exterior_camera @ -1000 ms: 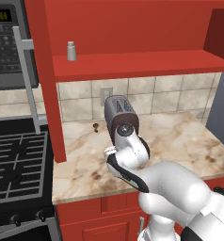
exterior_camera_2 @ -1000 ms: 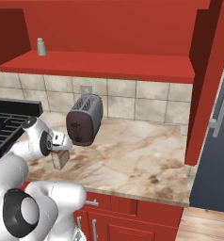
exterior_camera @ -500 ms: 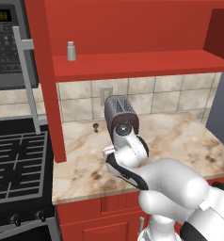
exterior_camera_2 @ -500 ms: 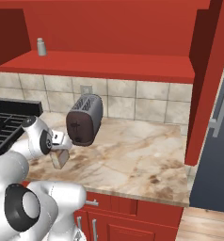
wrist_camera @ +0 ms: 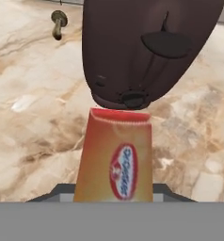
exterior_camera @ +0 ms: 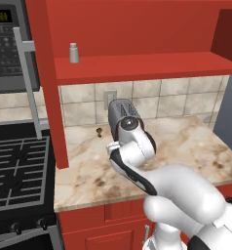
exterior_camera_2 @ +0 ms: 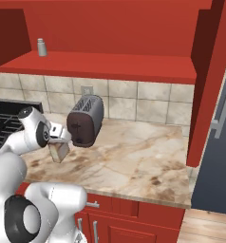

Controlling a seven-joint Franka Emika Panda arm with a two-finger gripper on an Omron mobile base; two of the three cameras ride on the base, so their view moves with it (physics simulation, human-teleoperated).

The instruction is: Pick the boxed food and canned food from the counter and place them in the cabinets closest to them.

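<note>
Even, flat rendered light, bright, no glare. No shadow under the red shelf [exterior_camera: 142, 66] darkens the tile wall [exterior_camera_2: 134, 102]. Toaster [exterior_camera_2: 85, 121] casts no dark patch on the desk [exterior_camera_2: 134, 161]. Hand view is soft: boxed food [wrist_camera: 116, 157] up close looks blurry, label smeared, desk texture low-res. Base views are sharp, slight wide-angle lean at the edges.

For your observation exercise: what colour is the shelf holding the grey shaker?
Glossy red: the shelf under the shaker shows best in the right base view.
</note>
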